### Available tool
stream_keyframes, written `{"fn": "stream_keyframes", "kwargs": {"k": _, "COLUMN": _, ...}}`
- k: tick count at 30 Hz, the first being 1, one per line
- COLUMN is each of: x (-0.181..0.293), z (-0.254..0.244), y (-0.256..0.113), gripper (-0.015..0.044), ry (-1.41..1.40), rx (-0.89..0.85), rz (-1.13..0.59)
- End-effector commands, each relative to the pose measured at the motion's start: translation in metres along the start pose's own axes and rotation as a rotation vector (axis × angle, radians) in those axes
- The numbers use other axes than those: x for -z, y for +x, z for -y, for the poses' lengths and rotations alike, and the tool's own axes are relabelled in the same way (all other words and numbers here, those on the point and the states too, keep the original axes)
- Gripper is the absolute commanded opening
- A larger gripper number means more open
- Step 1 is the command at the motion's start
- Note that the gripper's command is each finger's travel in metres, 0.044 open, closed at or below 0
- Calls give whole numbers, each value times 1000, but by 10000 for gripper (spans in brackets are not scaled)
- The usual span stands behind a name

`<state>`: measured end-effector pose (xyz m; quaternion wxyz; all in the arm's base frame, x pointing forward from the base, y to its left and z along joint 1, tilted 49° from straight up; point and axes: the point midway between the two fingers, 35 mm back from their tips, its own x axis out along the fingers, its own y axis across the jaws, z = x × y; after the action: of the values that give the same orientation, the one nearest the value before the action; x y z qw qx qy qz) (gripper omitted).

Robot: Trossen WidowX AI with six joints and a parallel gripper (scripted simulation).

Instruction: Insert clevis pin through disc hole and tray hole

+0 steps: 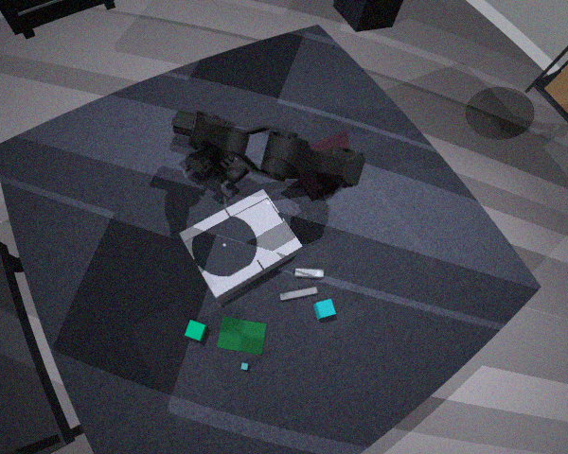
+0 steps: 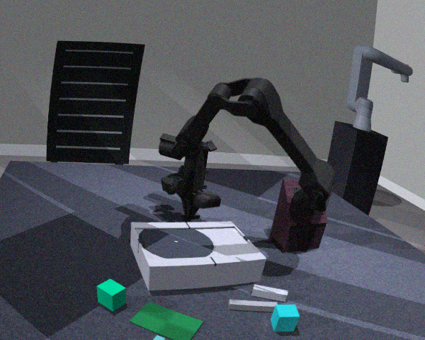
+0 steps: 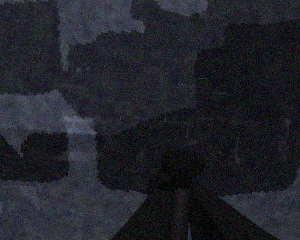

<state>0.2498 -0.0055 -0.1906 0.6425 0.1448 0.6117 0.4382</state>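
Gripping a dark steel clevis pin (image 3: pixel 180 215), the black pincer (image 1: pixel 229 189) (image 2: pixel 188 216) (image 3: pixel 178 192) is clenched with its fingers on either side of the shank. The wrist view is very dark: the round head registers as a near-black shape, the lower shank runs out of frame, and finger contact is hard to resolve. In the top and exterior views the pin cannot be distinguished; its tilt and any contact with the dark blue table (image 1: pixel 397 293) (image 2: pixel 359 278) cannot be told. The pincer is located beyond the far wall of the pale, rimmed steel tray (image 1: pixel 276 211) (image 2: pixel 205 276), as seen from the exterior camera. The wide, dark grey aluminium disc (image 1: pixel 228 261) (image 2: pixel 176 249) lies flat inside, toward one end, with a small bright spot at its centre hole. The pin is outside that hole. In the exterior view, a small cyan cube (image 1: pixel 244 366) (image 2: pixel 159 338) is cut off by the lower edge.
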Motion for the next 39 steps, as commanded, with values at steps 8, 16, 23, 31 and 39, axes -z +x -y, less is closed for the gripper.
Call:
{"fn": "stream_keyframes", "kwargs": {"k": 8, "x": -1, "z": 2, "y": -32, "gripper": 0, "ry": -6, "rx": 10, "rz": 3}}
{"fn": "stream_keyframes", "kwargs": {"k": 16, "x": -1, "z": 2, "y": -57, "gripper": 0, "ry": -6, "rx": 12, "rz": 3}}
{"fn": "stream_keyframes", "kwargs": {"k": 23, "x": -1, "z": 2, "y": -69, "gripper": 0, "ry": -6, "rx": 12, "rz": 2}}
{"fn": "stream_keyframes", "kwargs": {"k": 31, "x": -3, "z": -1, "y": -66, "gripper": 0, "ry": -5, "rx": 10, "rz": 2}}
{"fn": "stream_keyframes", "kwargs": {"k": 39, "x": -2, "z": 0, "y": -56, "gripper": 0, "ry": -5, "rx": 10, "rz": 2}}
